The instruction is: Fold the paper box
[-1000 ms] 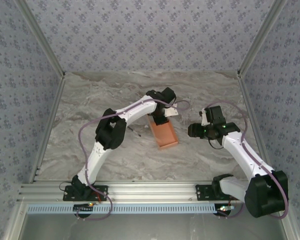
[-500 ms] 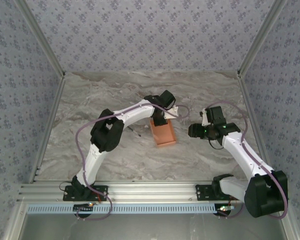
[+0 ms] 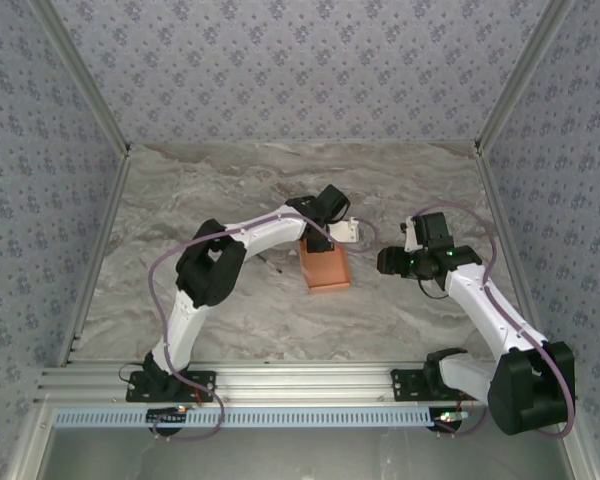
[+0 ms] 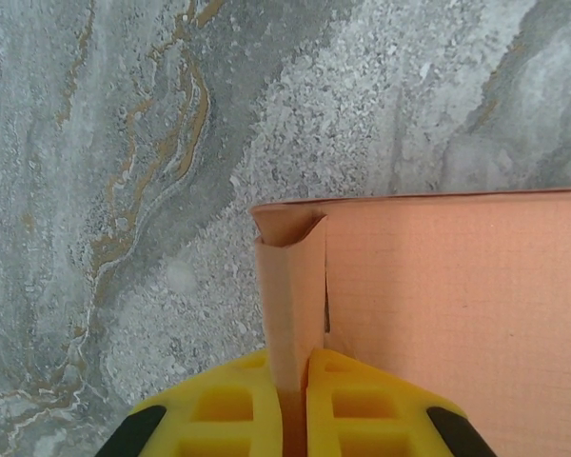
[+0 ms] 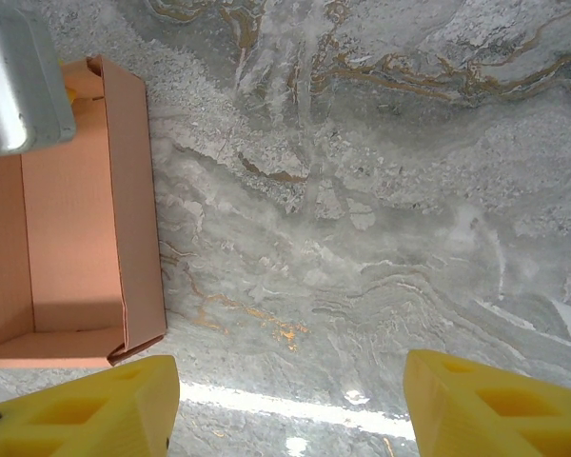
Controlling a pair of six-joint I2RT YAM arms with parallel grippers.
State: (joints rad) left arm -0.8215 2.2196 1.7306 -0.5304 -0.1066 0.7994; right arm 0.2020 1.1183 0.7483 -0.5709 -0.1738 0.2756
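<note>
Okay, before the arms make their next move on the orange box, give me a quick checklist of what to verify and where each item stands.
1. Grip: left gripper shut on a thin flap of the paper box: ok.
2. Shape: flap straight and flat between the fingers: not ok, its far corner curls over.
3. Free hand: right gripper open and empty: ok.
4. Clearance: right gripper apart from the box, over bare table: ok.
5. Seating: box base flat on the table: ok.
</note>
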